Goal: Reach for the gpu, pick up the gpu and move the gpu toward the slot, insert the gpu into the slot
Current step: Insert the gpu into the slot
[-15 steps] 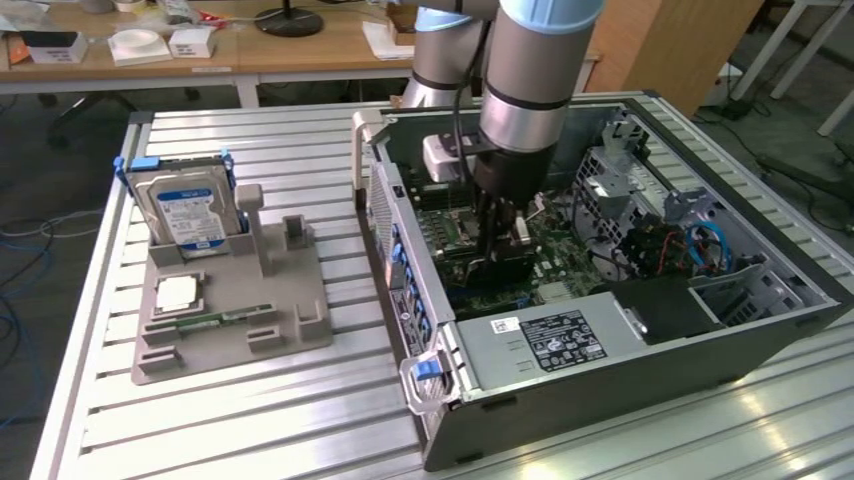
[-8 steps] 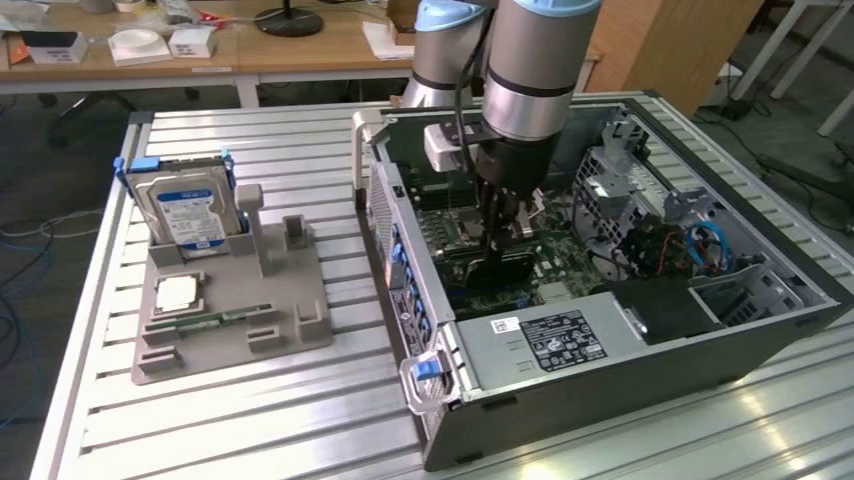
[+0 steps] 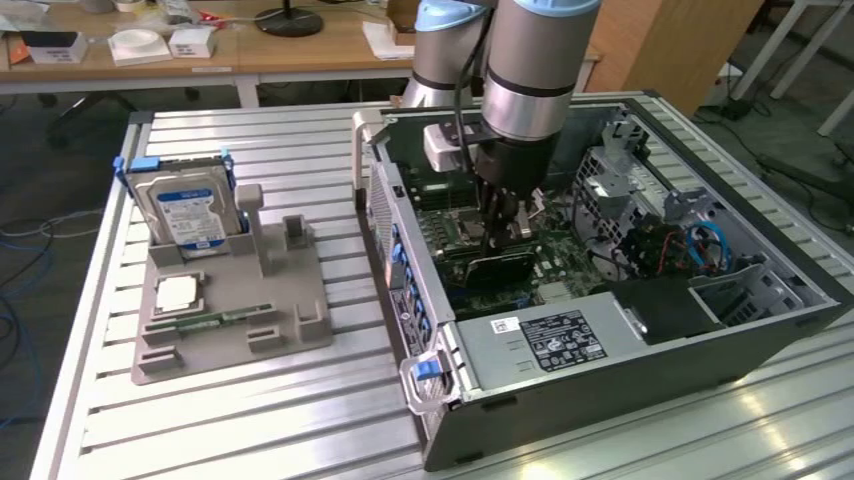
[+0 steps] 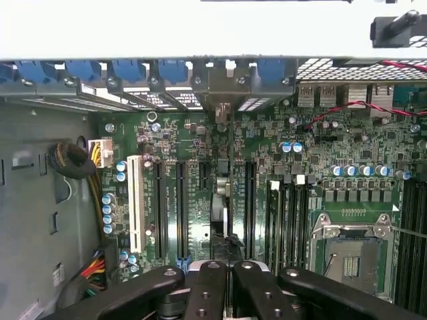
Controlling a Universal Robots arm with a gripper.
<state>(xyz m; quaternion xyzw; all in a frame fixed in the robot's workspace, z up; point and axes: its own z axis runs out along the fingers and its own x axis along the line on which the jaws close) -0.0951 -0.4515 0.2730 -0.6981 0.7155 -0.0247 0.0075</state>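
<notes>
My gripper (image 3: 501, 228) reaches down into the open computer case (image 3: 641, 350) over the green motherboard (image 4: 200, 140). It is shut above the gpu (image 3: 491, 266), a thin dark card standing on edge just below the fingers. In the wrist view the gpu (image 4: 225, 200) shows edge-on, running from the case's rear brackets to my gripper (image 4: 227, 268), with the black fingers closed together. Long dark slots lie parallel to the card, and one slot (image 4: 248, 200) is right beside it. The strip directly under the card is hidden, so I cannot tell whether its edge is seated.
A grey fixture (image 3: 227, 320) at the exterior view's left holds the blue-labelled hard drive (image 3: 187, 205) and a square CPU chip (image 3: 178, 293). Inside the case are the CPU socket (image 4: 350, 257), a white slot (image 4: 137, 200), a cable bundle (image 4: 73, 160) and the power supply (image 3: 561, 340).
</notes>
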